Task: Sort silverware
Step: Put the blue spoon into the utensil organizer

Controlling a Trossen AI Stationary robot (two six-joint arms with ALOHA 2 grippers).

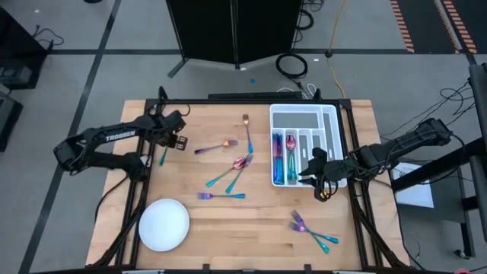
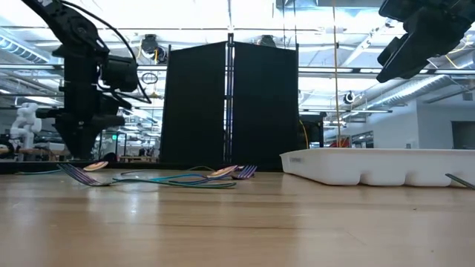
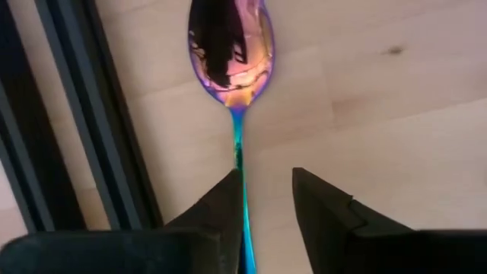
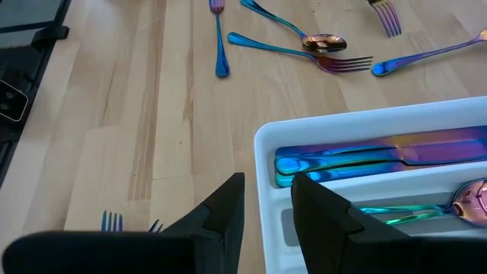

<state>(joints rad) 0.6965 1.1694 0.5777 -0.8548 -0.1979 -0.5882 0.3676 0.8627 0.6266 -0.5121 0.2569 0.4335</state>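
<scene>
The silverware is iridescent pink, purple and teal. One spoon lies flat near the table's left edge. My left gripper is low over its handle, open, one finger on each side. Loose forks and spoons lie mid-table, and two forks lie near the front edge. The white divided tray holds knives and a spoon. My right gripper hovers open above the tray's near end, high off the table. My left gripper comes at the spoon from above, fingers pointing down, standing across the handle. The teal handle runs close along the inner side of one finger. I cannot tell whether that finger touches it. The spoon lies flat on the table.
A round white plate sits at the near left corner. A black frame rail runs along the table's left edge beside the spoon. Bare wood lies between the plate and the two near forks.
</scene>
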